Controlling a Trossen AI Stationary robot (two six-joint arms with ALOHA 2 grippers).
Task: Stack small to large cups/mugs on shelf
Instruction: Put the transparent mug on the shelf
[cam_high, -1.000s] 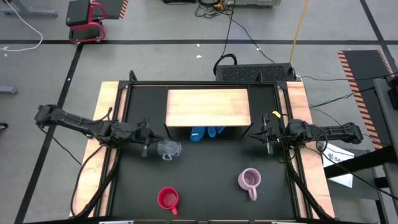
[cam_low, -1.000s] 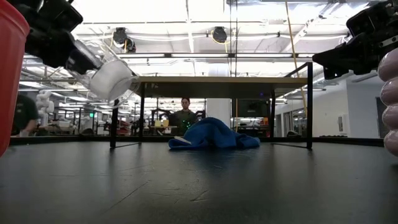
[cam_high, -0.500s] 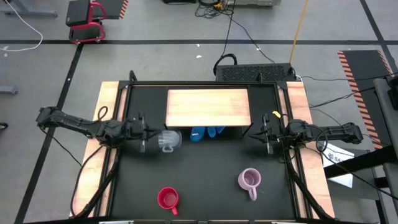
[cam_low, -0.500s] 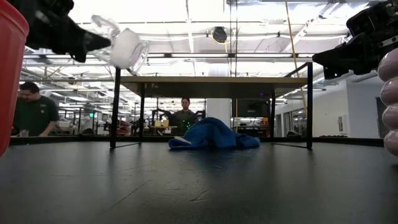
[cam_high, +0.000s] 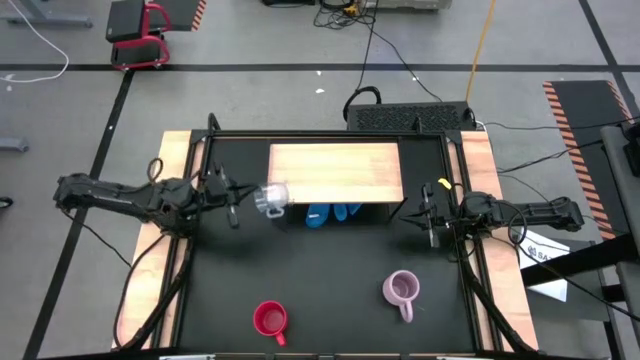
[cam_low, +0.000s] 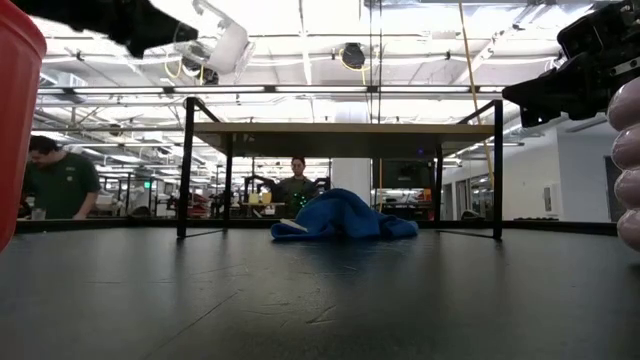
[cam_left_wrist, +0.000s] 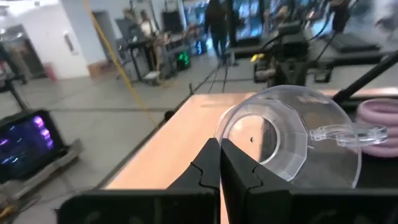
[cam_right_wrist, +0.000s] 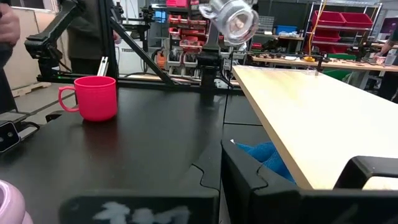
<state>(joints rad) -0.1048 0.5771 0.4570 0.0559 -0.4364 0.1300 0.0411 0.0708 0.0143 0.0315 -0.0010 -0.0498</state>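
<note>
At the left gripper (cam_high: 238, 196), a small clear glass cup (cam_high: 270, 198) is clamped by its rim between fingers pressed together, held in the air and tipped on its side. It hangs just off the near left corner of the shelf (cam_high: 335, 172), whose light wooden top lies straight ahead of the gripper and looks bare.

Risk, as a judgement: the grip is only a thin pinch on smooth glass, so the cup could slip or swing as it is turned upright. It is also close to the shelf's edge and black corner post, so moving forward too low could knock it against them.

Count: three cups. One clear glass in the left gripper; one red mug (cam_high: 269, 319) and one lilac mug (cam_high: 401, 290) on the black table (cam_high: 330, 270), toward its near edge. One shelf. One blue cloth (cam_low: 345, 217) under it. The right gripper (cam_high: 428, 218) is shut and empty, waiting beside the shelf's far end.
</note>
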